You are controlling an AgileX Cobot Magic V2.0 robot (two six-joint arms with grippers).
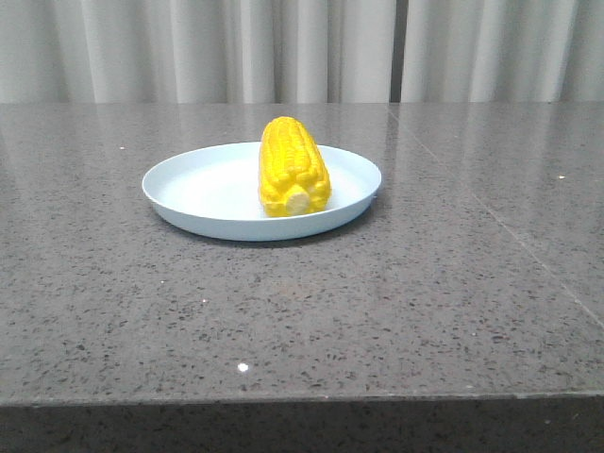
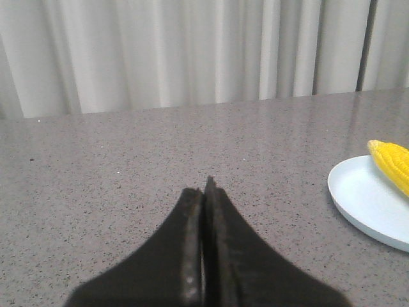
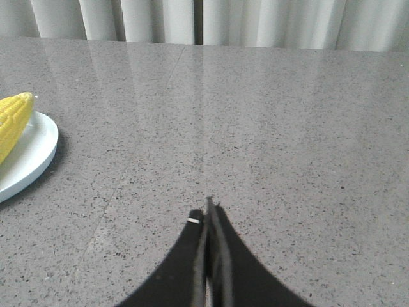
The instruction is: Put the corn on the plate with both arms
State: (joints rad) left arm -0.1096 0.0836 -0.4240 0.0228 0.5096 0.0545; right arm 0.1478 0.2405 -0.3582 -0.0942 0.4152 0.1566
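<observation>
The yellow corn (image 1: 293,166) lies on the pale blue plate (image 1: 208,193) in the middle of the table, its pale stub end toward the camera. Neither gripper shows in the front view. In the left wrist view my left gripper (image 2: 204,187) is shut and empty over bare table, with the plate (image 2: 364,204) and the corn's tip (image 2: 391,160) well off to one side. In the right wrist view my right gripper (image 3: 209,211) is shut and empty over bare table, with the plate's rim (image 3: 35,157) and the corn (image 3: 13,121) off to the other side.
The table is dark grey speckled stone (image 1: 377,302) with its front edge near the camera. Pale curtains (image 1: 302,47) hang behind the far edge.
</observation>
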